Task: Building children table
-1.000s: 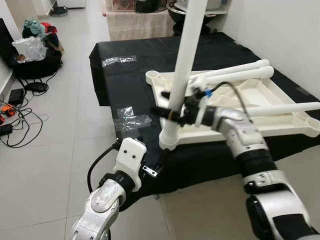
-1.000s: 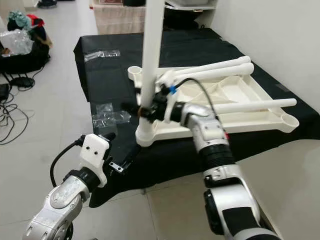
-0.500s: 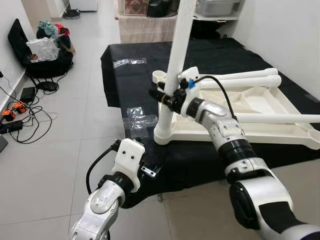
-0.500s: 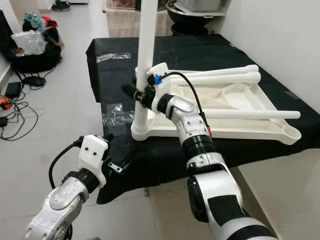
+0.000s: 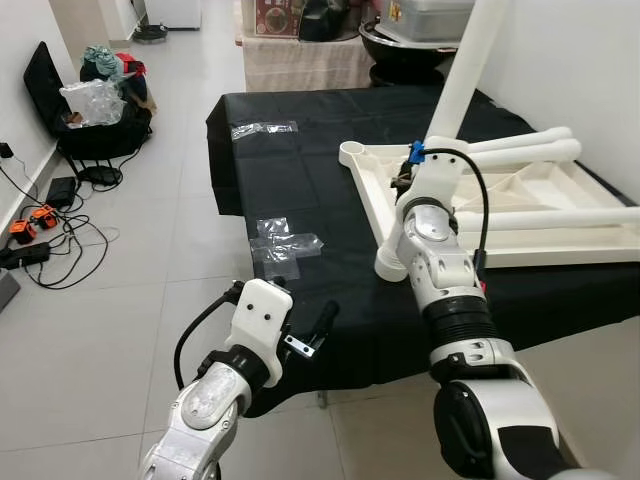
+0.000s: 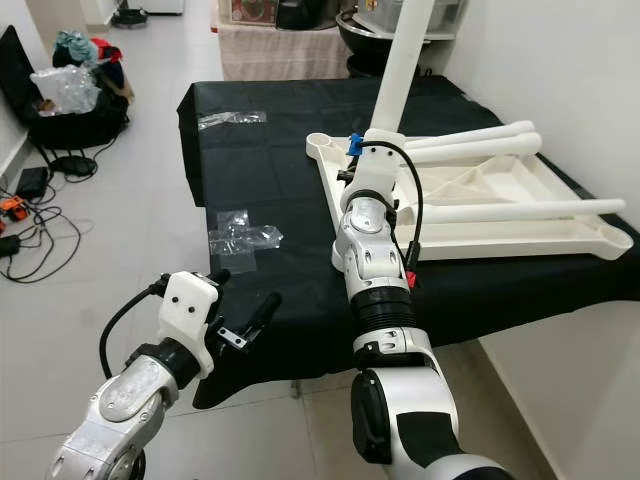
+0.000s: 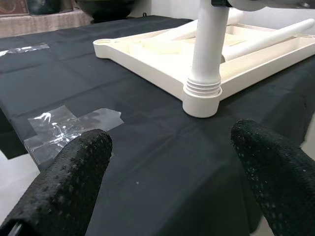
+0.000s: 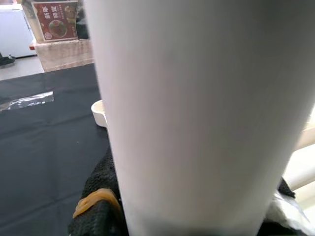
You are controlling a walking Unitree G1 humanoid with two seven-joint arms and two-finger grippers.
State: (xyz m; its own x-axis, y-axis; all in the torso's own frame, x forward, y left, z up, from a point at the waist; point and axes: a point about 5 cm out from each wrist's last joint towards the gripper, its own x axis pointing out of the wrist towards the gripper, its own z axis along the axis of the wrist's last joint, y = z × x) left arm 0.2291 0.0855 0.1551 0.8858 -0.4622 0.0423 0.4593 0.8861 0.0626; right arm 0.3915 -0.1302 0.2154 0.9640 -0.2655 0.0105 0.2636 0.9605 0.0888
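Right claw (image 8: 147, 216) seemingly clamped round upright white leg (image 5: 462, 75), seated in tabletop (image 5: 530, 215) near corner socket on black counter (image 5: 290, 190). Left claw (image 7: 172, 167) apart, idle. Risked cross-threading, tilting.

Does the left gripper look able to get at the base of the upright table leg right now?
Probably yes. The left gripper is open, facing the upright leg at its corner socket, with bare black cloth between.

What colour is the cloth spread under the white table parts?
Black. The cloth shows best in the right eye view, under the upturned white tabletop.
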